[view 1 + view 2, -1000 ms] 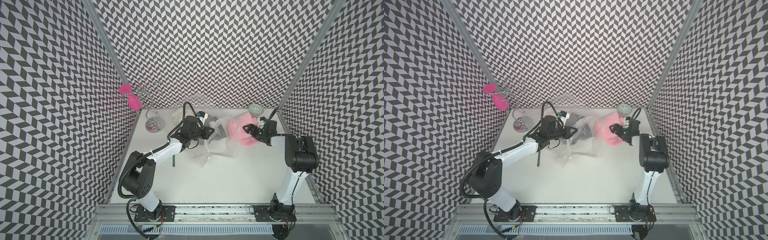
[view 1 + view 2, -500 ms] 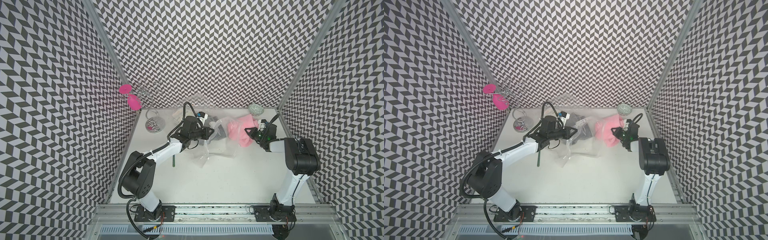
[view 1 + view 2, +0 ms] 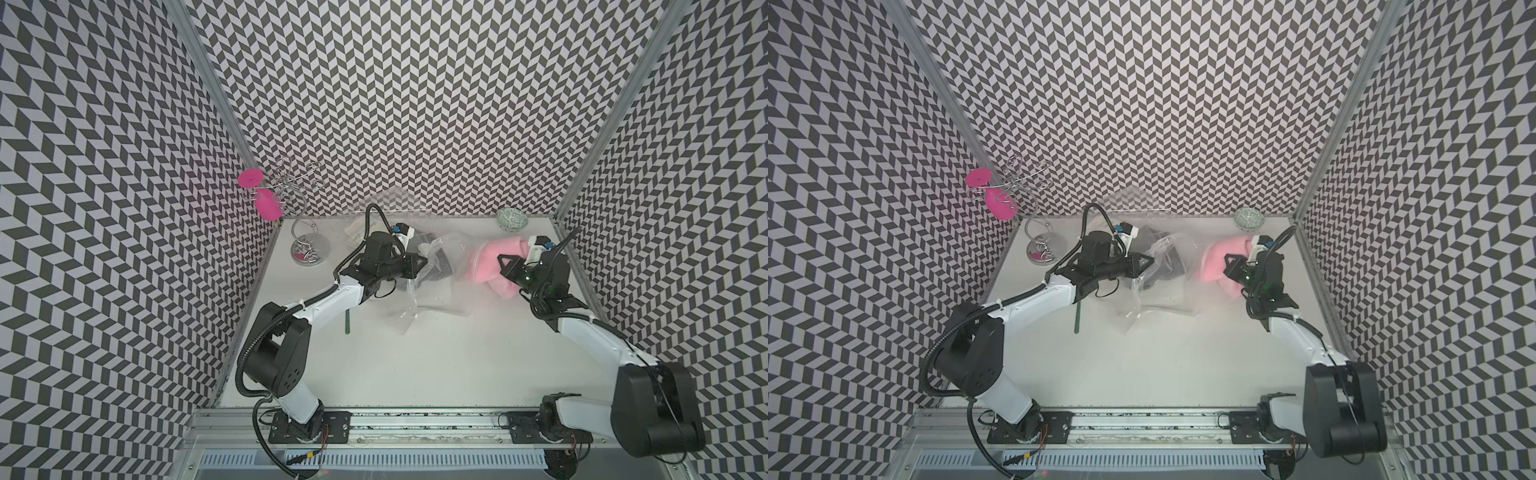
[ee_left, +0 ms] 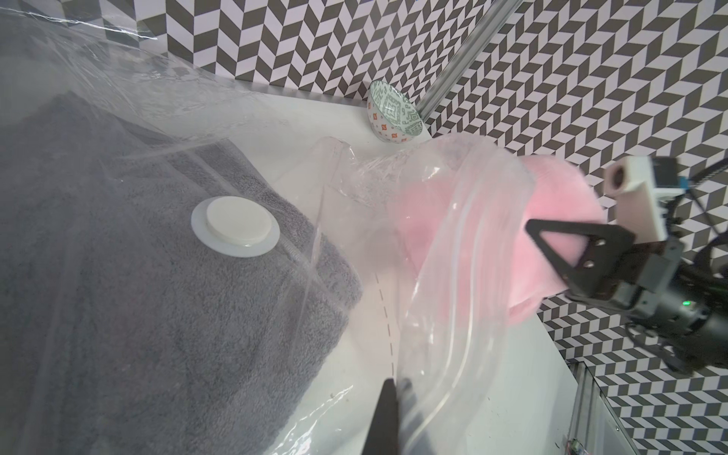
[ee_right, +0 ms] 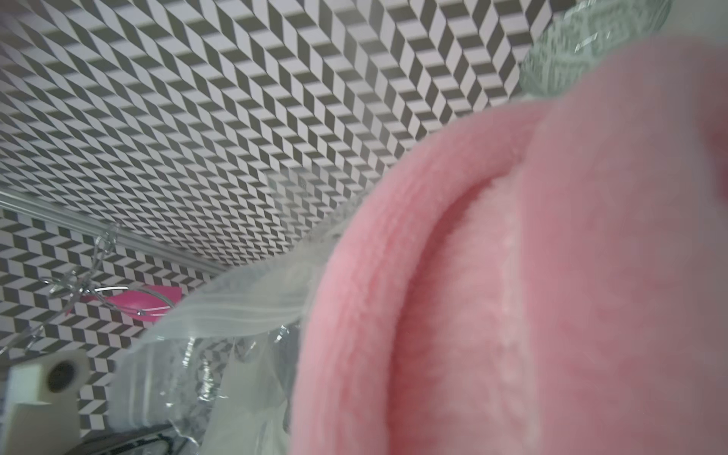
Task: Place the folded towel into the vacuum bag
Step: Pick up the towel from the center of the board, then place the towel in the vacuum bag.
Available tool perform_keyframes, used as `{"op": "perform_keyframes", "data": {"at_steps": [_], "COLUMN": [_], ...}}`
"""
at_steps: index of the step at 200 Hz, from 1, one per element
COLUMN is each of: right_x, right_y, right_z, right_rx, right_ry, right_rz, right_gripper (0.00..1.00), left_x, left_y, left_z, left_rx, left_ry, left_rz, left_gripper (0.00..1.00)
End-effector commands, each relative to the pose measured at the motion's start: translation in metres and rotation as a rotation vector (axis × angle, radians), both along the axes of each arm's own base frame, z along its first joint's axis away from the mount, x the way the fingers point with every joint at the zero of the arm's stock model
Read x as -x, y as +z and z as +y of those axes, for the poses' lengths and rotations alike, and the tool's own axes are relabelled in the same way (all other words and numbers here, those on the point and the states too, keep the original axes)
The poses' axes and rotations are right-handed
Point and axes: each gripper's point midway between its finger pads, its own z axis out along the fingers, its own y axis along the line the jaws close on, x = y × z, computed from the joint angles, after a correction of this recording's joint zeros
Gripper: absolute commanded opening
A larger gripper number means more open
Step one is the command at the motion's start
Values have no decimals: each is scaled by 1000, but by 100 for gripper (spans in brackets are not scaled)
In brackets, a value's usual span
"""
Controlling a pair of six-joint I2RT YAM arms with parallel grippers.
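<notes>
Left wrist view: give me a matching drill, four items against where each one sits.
Items:
1. grey towel
2. pink towel
3. patterned bowl
4. valve cap

Places:
A. back right corner of the table, by the wall
B. inside the vacuum bag
C. on the bag's face, over the grey towel
D. at the bag's mouth, partly under its film

Pairs: 1-B, 2-D, 3-A, 4-C

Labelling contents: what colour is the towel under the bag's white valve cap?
Dark grey towel; left wrist view shows it best.
</notes>
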Motion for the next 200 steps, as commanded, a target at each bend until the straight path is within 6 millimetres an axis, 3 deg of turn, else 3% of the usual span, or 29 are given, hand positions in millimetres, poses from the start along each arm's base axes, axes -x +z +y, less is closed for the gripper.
{"op": "perform_keyframes", "data": {"at_steps": [1,26,66,91,110,123,142,200], "right_x": [9,31,70,103,122,133,132,69], "right_y": [63,115,178,203,207,204,181,50], "right_z": [-4,25,71,103,121,132,137,130], "right_rx": [121,93,-21,-54,-77,-95,-130,-155], "right_ry": [18,201,477,666,783,840,848,633], "right_rz": [-170,-315,-461,-529,-537,-528,-471,-188], "right_gripper": [0,0,0,0,0,0,0,0], "left_x": [-4,-6,-8,-12,-15,-16,-17,-13], "left_y": [-1,0,0,1,1,4,8,35], "left_z": [4,1,0,-3,-4,-5,-6,-2], "left_rx": [0,6,10,10,14,21,28,52], "left_ry": [17,14,16,13,8,7,3,-11], "left_rz": [3,6,12,14,17,11,5,-45], "left_gripper": [0,0,0,0,0,0,0,0]}}
